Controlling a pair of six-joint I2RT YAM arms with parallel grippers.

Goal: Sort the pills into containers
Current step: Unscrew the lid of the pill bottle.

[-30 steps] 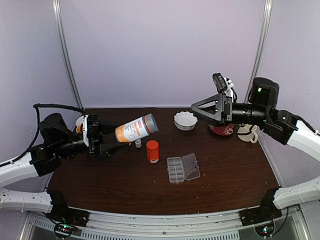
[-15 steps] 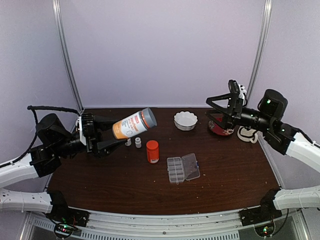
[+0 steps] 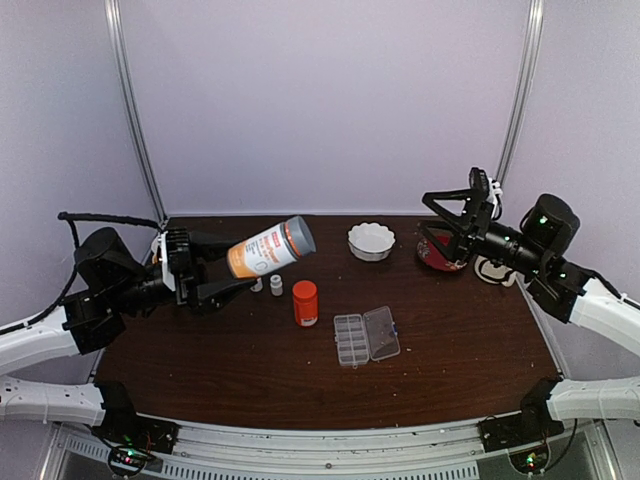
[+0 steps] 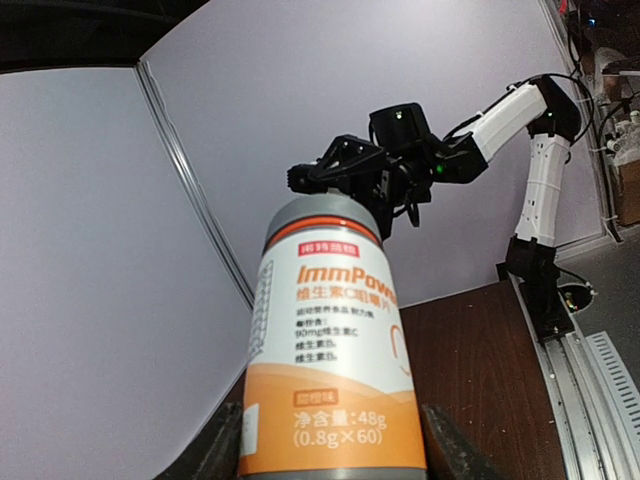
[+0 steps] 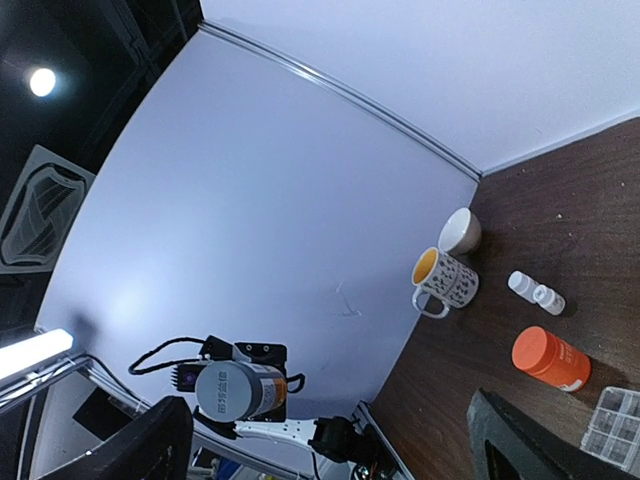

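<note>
My left gripper point(image 3: 243, 262) is shut on a large grey-capped bottle point(image 3: 268, 249) with an orange and white label. It holds the bottle tilted in the air over the table's left side, cap pointing right. In the left wrist view the bottle point(image 4: 335, 330) fills the gap between both fingers point(image 4: 222, 452). My right gripper point(image 3: 428, 216) hangs open and empty high at the back right, its fingers point(image 5: 152, 445) spread wide. The clear organizer box point(image 3: 351, 340) with its containers lies lid-open near the table's middle. No pills are visible.
A small orange bottle point(image 3: 305, 302) stands left of the box, with two tiny white bottles point(image 3: 276, 286) behind it. A white scalloped bowl point(image 3: 371, 241), a red bowl point(image 3: 443, 257) and a mug point(image 3: 495, 268) sit at the back right. A spotted mug point(image 5: 445, 279) stands at the far left.
My right arm has drawn back to the right, away from the white bowl. The left gripper and its bottle have stayed nearly in place.
</note>
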